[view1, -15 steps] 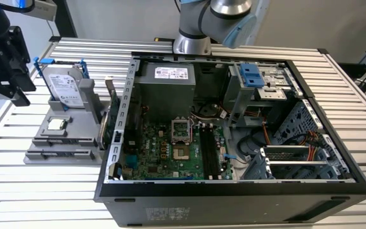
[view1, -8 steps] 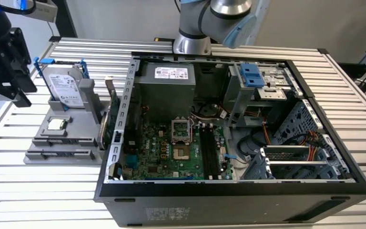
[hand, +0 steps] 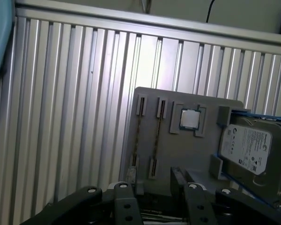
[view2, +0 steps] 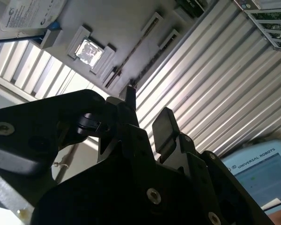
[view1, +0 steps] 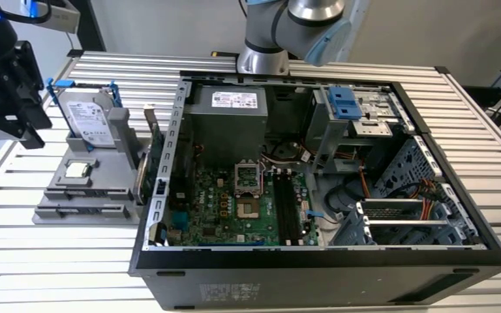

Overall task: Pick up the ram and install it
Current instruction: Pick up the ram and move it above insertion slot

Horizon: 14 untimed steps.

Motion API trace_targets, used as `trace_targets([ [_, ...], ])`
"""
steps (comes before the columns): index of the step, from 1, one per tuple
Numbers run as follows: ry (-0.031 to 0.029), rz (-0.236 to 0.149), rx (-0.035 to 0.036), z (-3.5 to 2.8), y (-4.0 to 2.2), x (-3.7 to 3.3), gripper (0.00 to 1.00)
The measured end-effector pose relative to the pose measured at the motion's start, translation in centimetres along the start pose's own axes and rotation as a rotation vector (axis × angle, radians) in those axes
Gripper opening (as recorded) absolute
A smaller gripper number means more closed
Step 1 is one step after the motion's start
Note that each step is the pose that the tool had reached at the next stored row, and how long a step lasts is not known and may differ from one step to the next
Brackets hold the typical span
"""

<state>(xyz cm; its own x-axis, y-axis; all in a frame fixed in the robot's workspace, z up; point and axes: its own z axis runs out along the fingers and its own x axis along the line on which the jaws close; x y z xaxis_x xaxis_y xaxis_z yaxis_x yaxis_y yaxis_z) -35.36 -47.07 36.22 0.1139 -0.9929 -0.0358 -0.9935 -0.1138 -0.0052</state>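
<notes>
Exterior view: the gripper (view1: pixel 8 98) hangs near the gray tray (view1: pixel 63 189), which sits beside the open computer case (view1: pixel 320 261); its memory slots (view1: pixel 284 205) look empty. Second wrist view: the fingers (view2: pixel 165 125) stand apart, holding nothing. First wrist view: the ram (hand: pixel 157 138) stands on edge in the tray, so pickup and installing both remain.
</notes>
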Motion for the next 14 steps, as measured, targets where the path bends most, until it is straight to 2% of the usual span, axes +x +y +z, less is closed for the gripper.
trace_targets([
  [3,0.0,0.006,0.0004,0.34,0.0,0.01,1.0],
  [9,0.0005,0.082,0.003,1.36,0.01,0.05,1.0],
  [14,0.0017,0.123,0.0046,2.28,0.03,0.08,1.0],
])
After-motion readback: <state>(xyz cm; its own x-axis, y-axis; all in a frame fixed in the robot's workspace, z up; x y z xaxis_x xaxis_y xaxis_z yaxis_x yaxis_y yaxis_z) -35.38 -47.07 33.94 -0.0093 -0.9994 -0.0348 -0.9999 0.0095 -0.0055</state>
